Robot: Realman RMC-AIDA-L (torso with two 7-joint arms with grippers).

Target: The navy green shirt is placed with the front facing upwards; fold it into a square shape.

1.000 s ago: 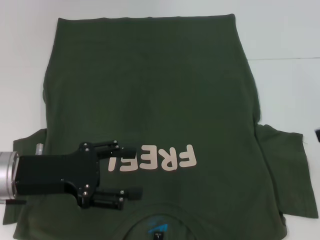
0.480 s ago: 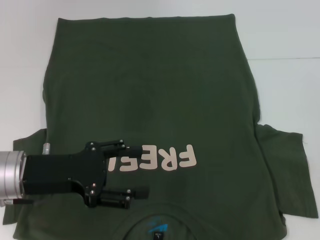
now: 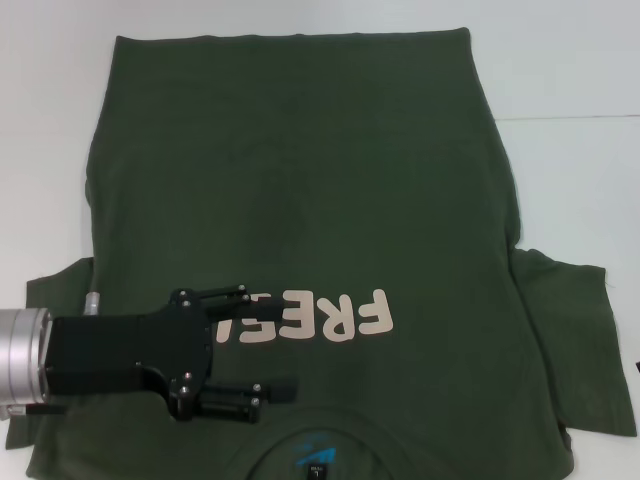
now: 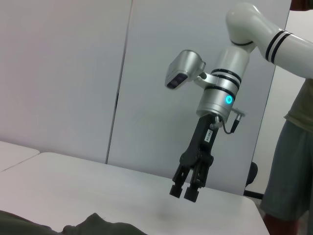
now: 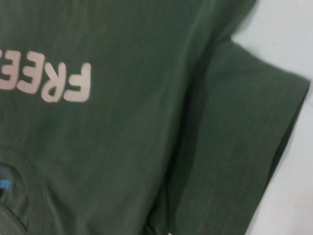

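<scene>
The navy green shirt is seen spread flat on the white counter, front upward, with the pale "FREE!" print readable upside down in the head view and the collar with its small blue neck label lying at the edge nearest the robot. Both short sleeves are laid out to either side of the print, the right one fully extended and the left one partly hidden beneath the arm. No fold can be made out anywhere: the hem lies straight at the far side from the print, and the body is smooth apart from shallow creases. The task is therefore judged to be at its very start, with the sleeves yet to be turned in and the body yet to be doubled into a square. The left claw is held well above the cloth over the last letters of the print, its fingers spread apart and nothing gripped between them. The right claw is shown in the left wrist view, raised clear above the counter on the far side of the print, its fingers spread apart and empty; the right sleeve is looked down upon by its camera.
</scene>
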